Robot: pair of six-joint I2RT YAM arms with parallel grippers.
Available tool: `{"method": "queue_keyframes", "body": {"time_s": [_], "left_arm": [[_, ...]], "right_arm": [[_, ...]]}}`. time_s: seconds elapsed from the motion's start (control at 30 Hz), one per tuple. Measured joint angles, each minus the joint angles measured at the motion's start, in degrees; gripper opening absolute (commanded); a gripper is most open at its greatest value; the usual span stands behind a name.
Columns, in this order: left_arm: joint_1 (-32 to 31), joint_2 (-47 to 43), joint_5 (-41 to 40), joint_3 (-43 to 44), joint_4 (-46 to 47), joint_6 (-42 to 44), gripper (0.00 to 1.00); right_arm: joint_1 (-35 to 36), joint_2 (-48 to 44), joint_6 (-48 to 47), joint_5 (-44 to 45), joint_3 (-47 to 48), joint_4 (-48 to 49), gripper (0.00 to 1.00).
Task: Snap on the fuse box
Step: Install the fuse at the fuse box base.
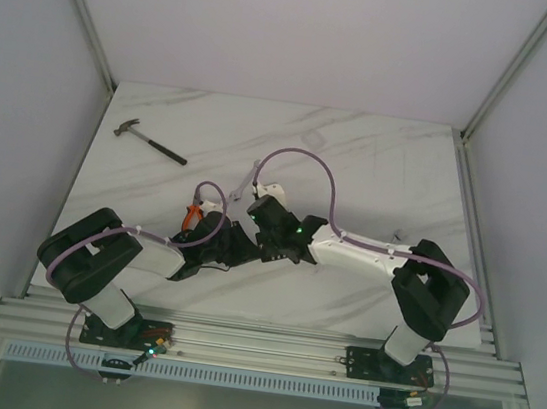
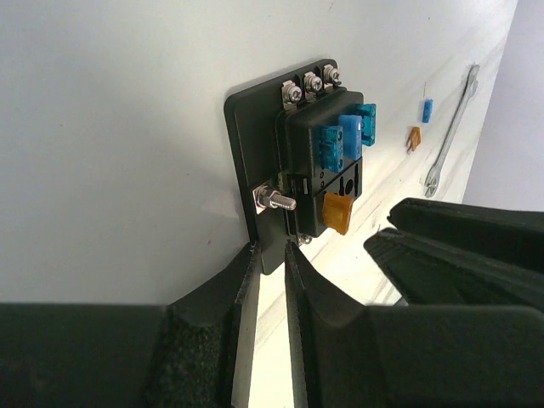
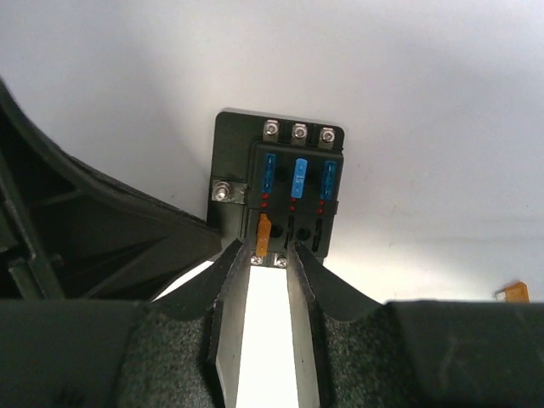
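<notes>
Fuse box (image 2: 319, 166) on the marble tabletop (image 1: 379, 168), between both grippers.
Left gripper (image 2: 270, 255) jaws pinch its base plate's edge; right gripper (image 3: 270, 255) jaws stand slightly spread at its near end.

One fuse box (image 3: 285, 191) lies on the one marble table (image 1: 379, 168). In the box sit four blade fuses: three blue ones (image 3: 298, 178) in a row just below its top terminal screws, and one amber fuse (image 3: 263, 235) beneath the leftmost blue. Three terminal screws (image 3: 299, 132) line the box's top edge, and one bolt (image 3: 222, 192) sticks out at its left side. Beside the box lie two loose fuses, one blue (image 2: 427, 110) and one amber (image 2: 414, 138), and one wrench (image 2: 452, 132). Far from the box lies one hammer (image 1: 149, 140). Two arms reach toward the box.
</notes>
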Motion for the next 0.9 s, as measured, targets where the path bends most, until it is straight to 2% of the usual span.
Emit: {"method": "queue_keyframes", "body": {"time_s": [0.37, 0.9], "left_arm": [[0.0, 0.0, 0.0, 0.0, 0.0, 0.0, 0.28], [0.0, 0.0, 0.0, 0.0, 0.0, 0.0, 0.28]], "right_arm": [[-1.7, 2.1, 2.3, -2.7, 0.4, -1.5, 0.26], [-2.1, 2.9, 2.6, -4.7, 1.2, -1.3, 0.13]]}}
